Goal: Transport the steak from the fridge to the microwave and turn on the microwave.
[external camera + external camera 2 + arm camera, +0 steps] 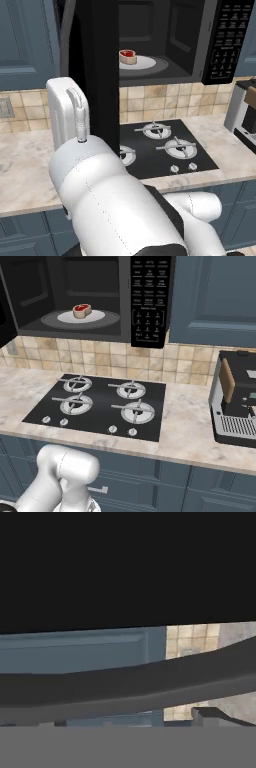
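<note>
The steak point(82, 310) lies on the plate point(97, 317) inside the open microwave point(150, 301); I cannot tell the claw's state.

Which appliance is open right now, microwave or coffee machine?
The microwave: door swung out left, steak on the turntable plate inside. The coffee machine sits closed on the counter.

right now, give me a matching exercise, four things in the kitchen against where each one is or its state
Things:
1. steak
2. microwave
3. stovetop
4. coffee machine

Places or states:
A. on the counter, right of the burners
B. on the white plate
C. door open
D. set into the counter, below the microwave

Pairs: 1-B, 2-C, 3-D, 4-A
</note>
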{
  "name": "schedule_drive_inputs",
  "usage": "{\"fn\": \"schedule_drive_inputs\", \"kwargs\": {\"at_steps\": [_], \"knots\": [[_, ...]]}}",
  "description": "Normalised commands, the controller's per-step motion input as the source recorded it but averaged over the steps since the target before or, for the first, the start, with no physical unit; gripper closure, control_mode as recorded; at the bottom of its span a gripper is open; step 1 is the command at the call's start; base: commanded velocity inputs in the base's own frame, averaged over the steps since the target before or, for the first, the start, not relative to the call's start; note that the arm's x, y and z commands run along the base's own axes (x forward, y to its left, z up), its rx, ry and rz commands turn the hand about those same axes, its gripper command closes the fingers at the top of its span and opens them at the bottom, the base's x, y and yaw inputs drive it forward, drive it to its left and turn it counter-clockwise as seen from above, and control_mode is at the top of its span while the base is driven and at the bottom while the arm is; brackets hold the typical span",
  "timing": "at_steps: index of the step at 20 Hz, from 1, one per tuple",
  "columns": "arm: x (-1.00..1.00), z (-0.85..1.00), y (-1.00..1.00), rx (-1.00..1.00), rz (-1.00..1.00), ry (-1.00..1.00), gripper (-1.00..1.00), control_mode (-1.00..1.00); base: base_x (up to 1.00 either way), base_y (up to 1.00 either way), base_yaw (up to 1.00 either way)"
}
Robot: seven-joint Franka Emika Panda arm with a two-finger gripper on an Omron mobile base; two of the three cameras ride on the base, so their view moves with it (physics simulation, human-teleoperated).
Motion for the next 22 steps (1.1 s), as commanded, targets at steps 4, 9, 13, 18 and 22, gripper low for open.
{"fn": "schedule_drive_inputs", "kwargs": {"at_steps": [4, 9, 13, 18, 22], "knots": [[0.27, 0.00, -0.28, 0.03, -0.11, 0.07, -1.00, -1.00, 0.00, 0.00, 0.00], [0.26, 0.00, -0.42, 0.01, -0.11, 0.09, -1.00, -1.00, 0.00, 0.00, 0.00], [0.24, 0.00, -0.62, 0.00, -0.13, 0.09, -1.00, -1.00, 0.00, 0.00, 0.00], [0.23, 0.00, -0.64, 0.00, -0.13, 0.09, -1.00, -1.00, 0.00, 0.00, 0.00], [0.27, 0.00, -0.60, 0.00, -0.15, 0.10, -1.00, -1.00, 0.00, 0.00, 0.00]]}}
